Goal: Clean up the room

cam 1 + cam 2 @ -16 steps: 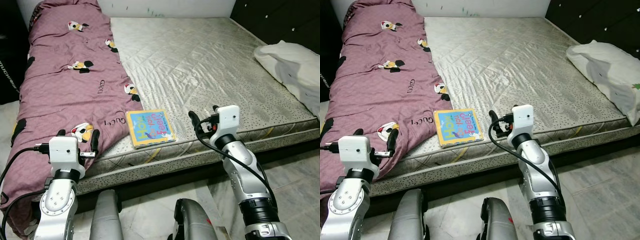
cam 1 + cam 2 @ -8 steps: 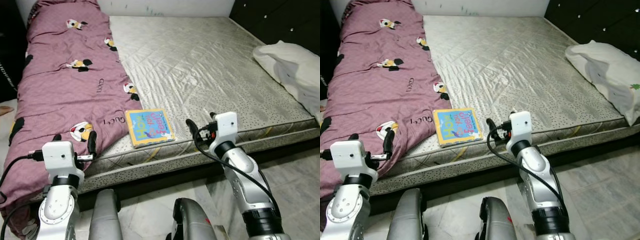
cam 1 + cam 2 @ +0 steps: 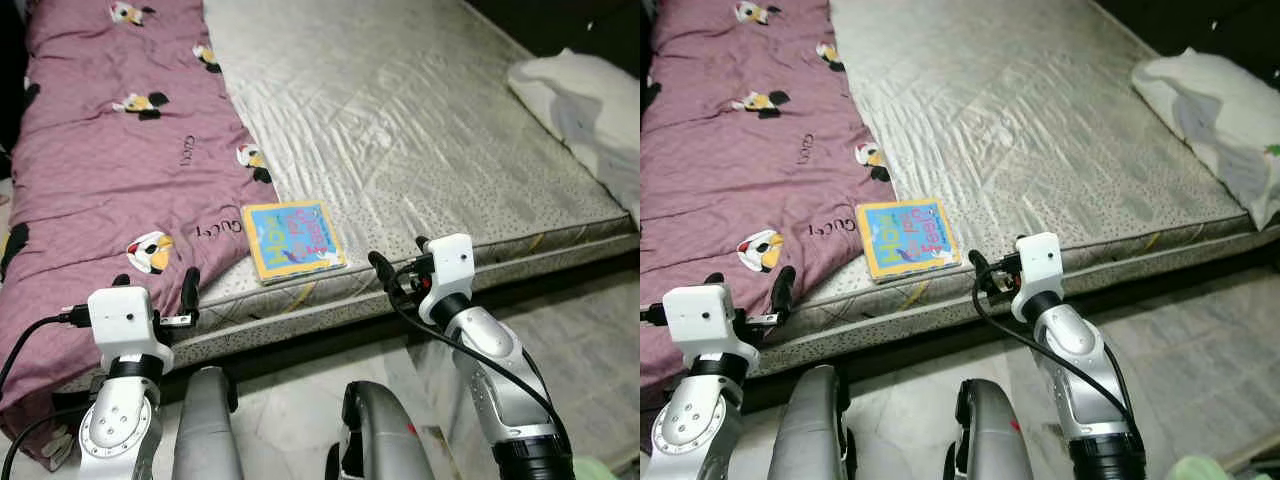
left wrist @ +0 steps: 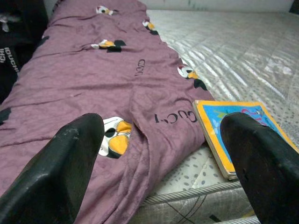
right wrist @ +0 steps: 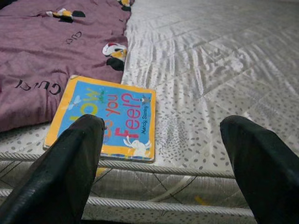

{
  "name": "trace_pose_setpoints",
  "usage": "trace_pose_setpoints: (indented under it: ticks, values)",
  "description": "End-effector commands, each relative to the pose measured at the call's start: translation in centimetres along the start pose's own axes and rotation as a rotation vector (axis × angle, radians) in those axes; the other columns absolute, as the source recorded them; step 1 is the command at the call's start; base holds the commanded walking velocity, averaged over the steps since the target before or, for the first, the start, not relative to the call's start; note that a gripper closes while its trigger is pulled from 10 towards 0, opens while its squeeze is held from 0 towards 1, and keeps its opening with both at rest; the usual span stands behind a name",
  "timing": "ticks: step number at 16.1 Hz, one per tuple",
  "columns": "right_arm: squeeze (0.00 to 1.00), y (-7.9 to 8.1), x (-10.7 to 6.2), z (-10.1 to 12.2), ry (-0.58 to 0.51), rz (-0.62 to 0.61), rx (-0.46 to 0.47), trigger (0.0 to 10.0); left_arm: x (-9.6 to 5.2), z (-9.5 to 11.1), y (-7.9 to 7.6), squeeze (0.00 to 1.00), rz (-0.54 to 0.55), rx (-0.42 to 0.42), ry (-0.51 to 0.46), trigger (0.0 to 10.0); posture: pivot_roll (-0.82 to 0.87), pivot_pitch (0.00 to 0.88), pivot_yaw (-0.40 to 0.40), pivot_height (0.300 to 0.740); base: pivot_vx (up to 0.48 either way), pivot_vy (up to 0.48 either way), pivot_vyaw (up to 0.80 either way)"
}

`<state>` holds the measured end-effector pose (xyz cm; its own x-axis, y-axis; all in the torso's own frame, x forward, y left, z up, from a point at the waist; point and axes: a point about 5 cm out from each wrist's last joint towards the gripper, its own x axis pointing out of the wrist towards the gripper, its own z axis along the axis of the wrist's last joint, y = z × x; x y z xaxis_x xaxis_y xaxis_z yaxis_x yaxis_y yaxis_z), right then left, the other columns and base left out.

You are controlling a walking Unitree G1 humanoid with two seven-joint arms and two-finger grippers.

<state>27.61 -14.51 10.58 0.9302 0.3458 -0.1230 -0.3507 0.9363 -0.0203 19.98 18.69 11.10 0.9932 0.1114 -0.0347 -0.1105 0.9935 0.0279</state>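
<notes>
A blue and yellow picture book (image 3: 292,240) lies flat near the front edge of the bare mattress (image 3: 420,130), right beside the edge of a purple cartoon-print blanket (image 3: 100,180) that covers the bed's left side. My right gripper (image 3: 398,262) hovers open at the mattress edge, just right of the book (image 5: 110,114), with nothing between its fingers. My left gripper (image 3: 155,288) is open too, over the blanket's front corner and left of the book (image 4: 238,135).
A white pillow (image 3: 590,95) lies at the mattress's far right side. Pale tiled floor (image 3: 590,330) runs along the bed's front and right. My own legs (image 3: 205,430) stand close to the bed frame. Something pale green (image 3: 612,470) shows at the bottom right corner.
The camera has tilted down and come closer to the bed, so the whole scene has shifted. Book, blanket and pillow lie as before. Both grippers stay open at the mattress edge.
</notes>
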Motion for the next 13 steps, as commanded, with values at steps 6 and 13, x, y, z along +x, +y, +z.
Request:
trace_pose_setpoints:
  ticks: [6, 13]
  values:
    - [0.00, 0.3, 0.7, 0.7, -0.032, -0.016, 0.018, 10.0, 0.7, 0.4, 0.1, 0.00, 0.007, -0.025, -0.003, 10.0, 0.00, 0.110, -0.087, 0.624, 0.000, 0.000, 0.00]
    - [0.00, 0.6, 1.8, 1.3, -0.056, 0.001, 0.008, 10.0, 1.4, 1.1, -0.1, 0.00, -0.013, -0.036, -0.038, 10.0, 0.02, 0.076, -0.089, 0.624, 0.186, 0.000, 0.00]
